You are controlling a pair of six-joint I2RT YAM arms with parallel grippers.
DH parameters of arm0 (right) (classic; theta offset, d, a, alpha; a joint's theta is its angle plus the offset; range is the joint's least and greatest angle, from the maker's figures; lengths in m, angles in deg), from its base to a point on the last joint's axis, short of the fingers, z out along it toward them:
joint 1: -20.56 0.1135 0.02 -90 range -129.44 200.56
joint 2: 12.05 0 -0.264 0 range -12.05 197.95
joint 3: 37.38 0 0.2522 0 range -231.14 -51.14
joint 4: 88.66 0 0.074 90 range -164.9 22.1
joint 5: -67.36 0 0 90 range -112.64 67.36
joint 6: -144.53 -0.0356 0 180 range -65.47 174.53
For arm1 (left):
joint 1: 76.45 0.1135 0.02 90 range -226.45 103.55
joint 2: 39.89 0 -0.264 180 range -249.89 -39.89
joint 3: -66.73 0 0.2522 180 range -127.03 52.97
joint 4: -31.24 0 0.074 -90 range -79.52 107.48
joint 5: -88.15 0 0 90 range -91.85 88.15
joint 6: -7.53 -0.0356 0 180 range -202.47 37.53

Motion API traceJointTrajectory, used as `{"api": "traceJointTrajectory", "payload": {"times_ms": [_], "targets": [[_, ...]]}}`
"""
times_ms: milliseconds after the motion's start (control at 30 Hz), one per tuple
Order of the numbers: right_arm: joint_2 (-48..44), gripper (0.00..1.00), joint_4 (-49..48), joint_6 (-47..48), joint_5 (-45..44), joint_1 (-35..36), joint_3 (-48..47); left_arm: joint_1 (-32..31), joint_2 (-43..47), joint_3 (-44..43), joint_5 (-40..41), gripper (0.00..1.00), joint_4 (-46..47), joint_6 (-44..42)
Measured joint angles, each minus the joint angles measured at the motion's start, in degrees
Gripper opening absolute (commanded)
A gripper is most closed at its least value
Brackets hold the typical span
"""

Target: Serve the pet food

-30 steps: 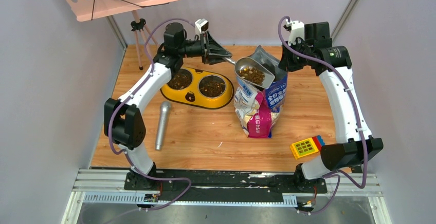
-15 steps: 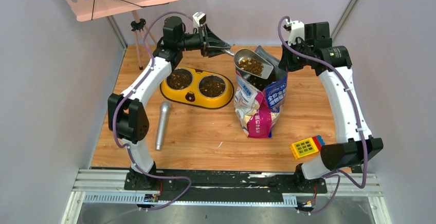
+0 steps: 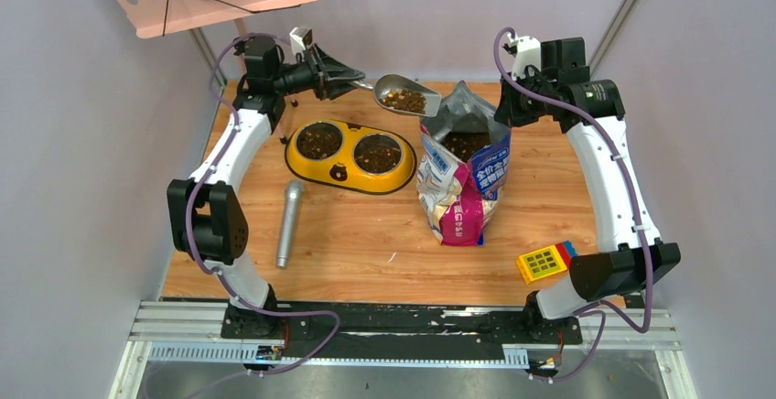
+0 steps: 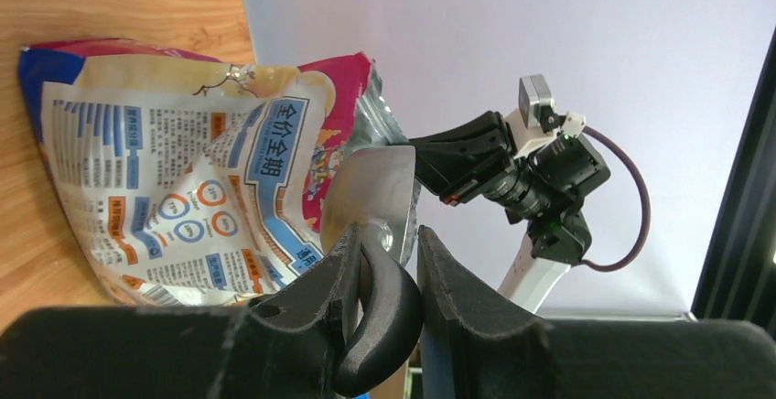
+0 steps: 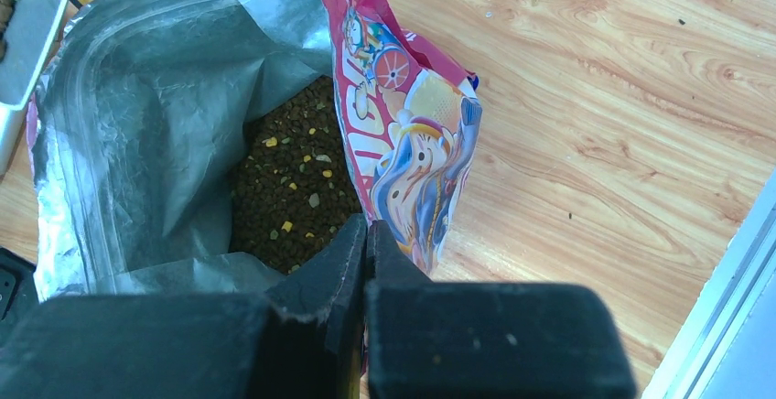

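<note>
From above, bare table [image 3: 366, 262] lies open toward the near edge. The feeder [image 3: 340, 174] holds pet food [image 3: 377, 154] in both bowls, with more in the raised scoop [image 3: 388, 83] beside the open bag [image 3: 458, 202]. Left wrist: the left gripper [image 4: 389, 253] is clamped on the scoop's handle. Right wrist: the right gripper [image 5: 366, 234] is pinched together on the bag's rim, with kibble inside the bag.

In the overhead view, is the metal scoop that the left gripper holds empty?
No, the scoop carries a small heap of brown pet food in its bowl.
</note>
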Motion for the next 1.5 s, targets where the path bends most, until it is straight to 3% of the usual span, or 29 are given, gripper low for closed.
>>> {"api": "traceJointTrajectory", "payload": {"times_ms": [300, 633, 867, 1167, 1500], "targets": [[0.02, 0.0, 0.0, -0.04, 0.09, 0.0, 0.0, 4.74, 4.87, 7.76, 0.87, 0.0, 0.81, 0.35], [-0.02, 0.0, 0.0, -0.26, 0.11, 0.0, 0.02, 11.54, 10.51, 22.8, 3.43, 0.0, 1.51, 0.13], [-0.74, 0.0, -0.79, -0.46, 0.22, 0.0, 1.11, 13.64, 13.62, 30.08, 7.5, 0.0, -2.78, -2.34], [-1.77, 0.0, -1.18, -0.59, 0.35, 0.0, 2.08, 13.7, 16.37, 32.96, 12.63, 0.0, -3.76, -9.84], [-2.8, 0.0, -2.12, -0.59, 0.35, 0.0, 3.56, 13.73, 10.47, 33.38, 18.27, 0.0, -2.36, -21.77]]}}
